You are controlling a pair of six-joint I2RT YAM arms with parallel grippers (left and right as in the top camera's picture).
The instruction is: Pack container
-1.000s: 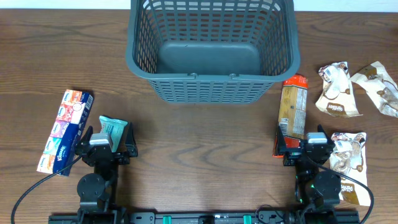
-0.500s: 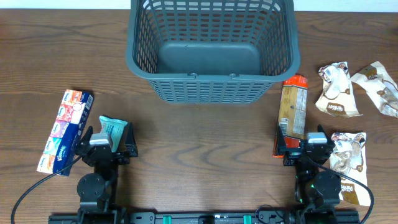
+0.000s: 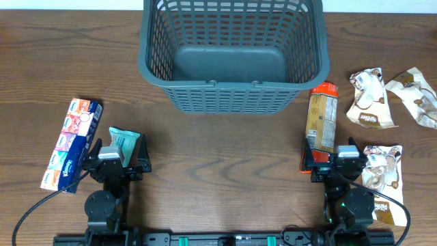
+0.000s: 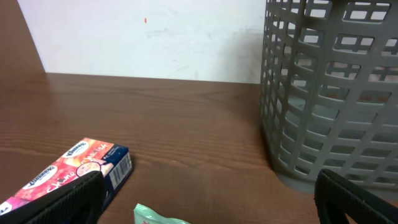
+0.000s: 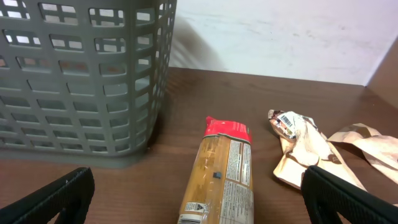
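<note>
Left claw (image 3: 117,149) and right claw (image 3: 331,152) gape well short of the container (image 3: 232,99).

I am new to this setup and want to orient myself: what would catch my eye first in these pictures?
The big grey-blue container stands empty at the far middle of the table. To its right lie a long orange-capped snack pack and crumpled brown-and-white packs; a colourful box lies at the left.
</note>
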